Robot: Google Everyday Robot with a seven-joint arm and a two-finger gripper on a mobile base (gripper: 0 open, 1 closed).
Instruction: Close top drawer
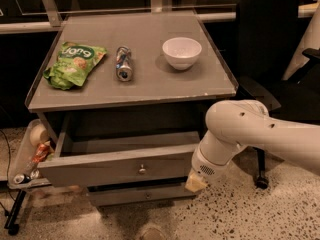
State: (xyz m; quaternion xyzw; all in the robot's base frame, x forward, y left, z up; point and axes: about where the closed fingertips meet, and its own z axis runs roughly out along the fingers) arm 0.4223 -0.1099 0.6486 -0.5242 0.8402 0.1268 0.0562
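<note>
The top drawer [100, 169] of the grey cabinet stands pulled out toward me, its shallow inside showing behind the tall front panel. A small round metal knob [142, 170] sits at the panel's centre. My gripper [196, 184] hangs from the white arm [250, 134] at the drawer's right front corner, level with the lower edge of the panel and close against its right end. The whole gripper shows.
On the cabinet top [165, 86] lie a green snack bag [75, 64], a can on its side [123, 63] and a white bowl [182, 51]. A lower drawer [145, 195] sits beneath. A black office chair [270, 54] stands right. A side tray [22, 159] with items hangs left.
</note>
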